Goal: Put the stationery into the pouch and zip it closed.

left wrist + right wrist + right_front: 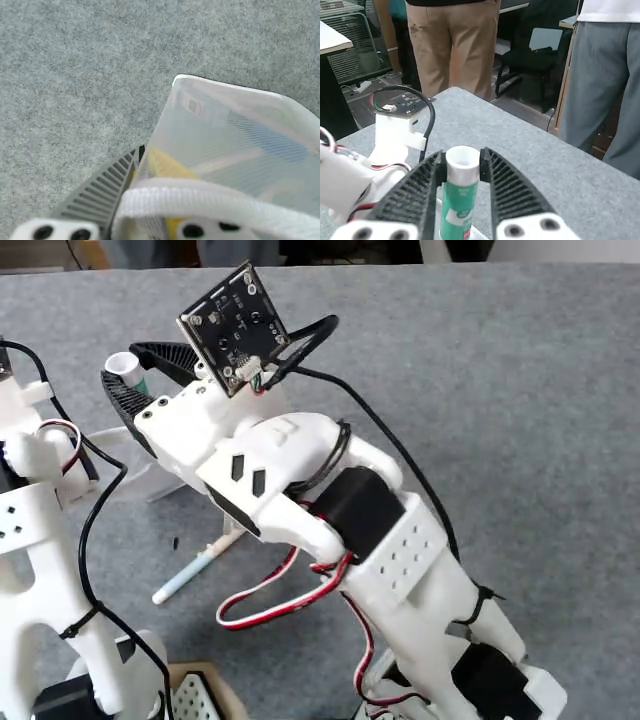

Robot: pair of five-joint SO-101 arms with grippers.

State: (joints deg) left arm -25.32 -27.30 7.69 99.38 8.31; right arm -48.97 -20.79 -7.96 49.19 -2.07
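We see the right gripper (462, 156) clamping a glue stick (456, 200), label unreadable; the left gripper (145, 165) pinches the pouch (225, 135) rim; a pen (190, 575) lies at eight o'clock, partly under an arm.

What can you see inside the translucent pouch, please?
Through the pouch wall I see a yellow item, a blue shape and a pale stick, none identifiable; the white zip band covers whatever lies behind it.

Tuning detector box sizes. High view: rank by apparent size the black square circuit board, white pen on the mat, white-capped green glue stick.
1. Black square circuit board, though raised nearer the camera.
2. White pen, long but thin.
3. White-capped green glue stick, mostly its cap showing.
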